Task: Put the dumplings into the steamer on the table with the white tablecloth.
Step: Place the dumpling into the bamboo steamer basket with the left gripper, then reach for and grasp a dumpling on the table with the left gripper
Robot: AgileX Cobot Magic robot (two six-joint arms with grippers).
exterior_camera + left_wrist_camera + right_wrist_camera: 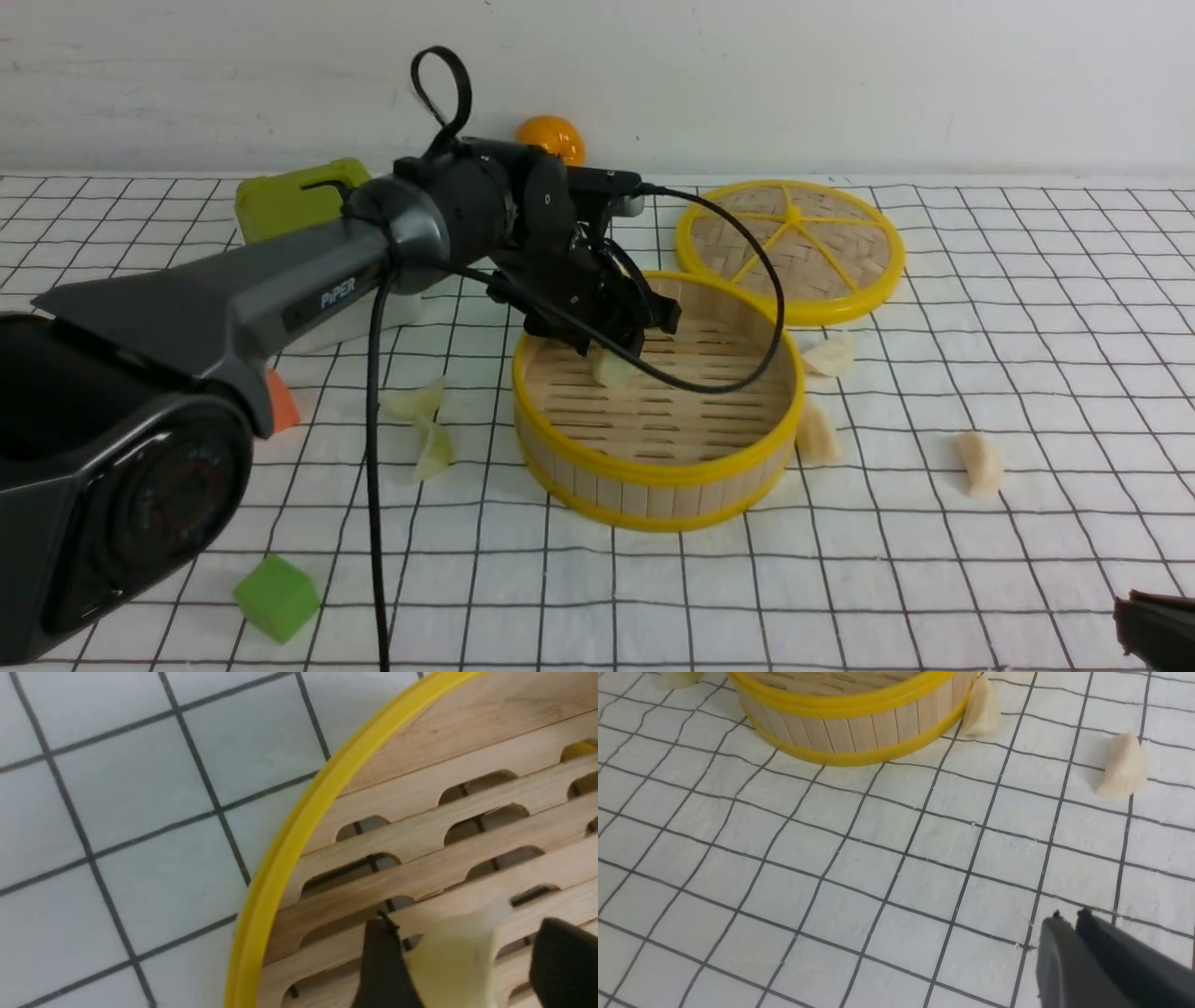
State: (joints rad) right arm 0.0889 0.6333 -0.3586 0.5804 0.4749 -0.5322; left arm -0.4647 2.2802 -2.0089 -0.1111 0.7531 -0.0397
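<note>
Left end effector [621, 347] is down inside the steamer [653, 471], low over the slatted floor. The left wrist view tells the story: its two black fingers [383, 961] stand apart, with a pale green dumpling [448, 961] lying on the slats between them. There's a gap on one side of it, so I read that as let go, not gripped. Releasing that low looks sensible: a light piece like this has little chance to bounce over the yellow rim.

So one is in the basket, and I count five outside it. Two green dumplings sit on the white tablecloth [1027, 392] to the steamer's left, the first green one [414, 401] just beside the second green one [435, 450]. On the right, a cream dumpling [815, 431] leans against the steamer wall. Another cream one [831, 355] lies near the lid [792, 250], and a third cream one [977, 462] lies further out.

The lid lies flat behind the steamer, so the mouth is open for drops from above.

Right end effector [1070, 917] has its tips pressed together with nothing between them. It hangs well above the worktop [840, 597], well apart from the basket, which I'd judge leaves the other arm room. The cream pieces are on its side.

The green cube [275, 597] near the front is no part of this.
</note>
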